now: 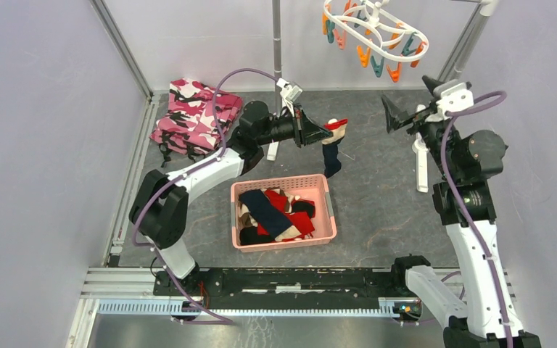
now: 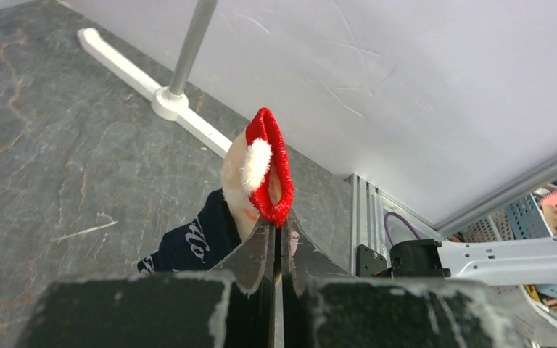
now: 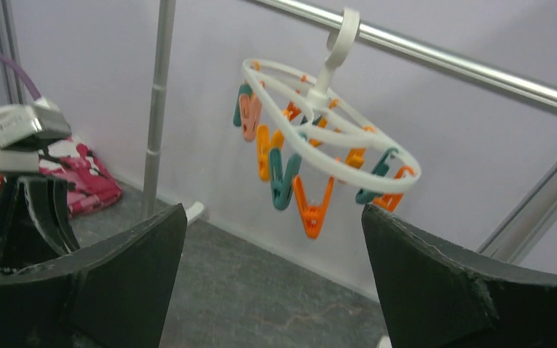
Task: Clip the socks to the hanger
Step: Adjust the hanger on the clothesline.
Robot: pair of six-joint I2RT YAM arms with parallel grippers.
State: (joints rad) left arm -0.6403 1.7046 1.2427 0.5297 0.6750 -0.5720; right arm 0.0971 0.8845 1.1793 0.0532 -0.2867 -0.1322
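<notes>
The left gripper (image 1: 324, 131) is pinched tight on one sock (image 1: 333, 148). It holds the sock by its red top, up in the air just behind the pink basket (image 1: 281, 181). The sock hangs down, tan in the middle and dark blue at the bottom. More socks (image 1: 272, 214), red, blue and black, lie in the basket. The right gripper (image 1: 411, 99) is spread wide and holds nothing, behind the basket and off to its right. The white hanger (image 3: 318, 96) with orange and green clips hangs high up, far behind the basket.
</notes>
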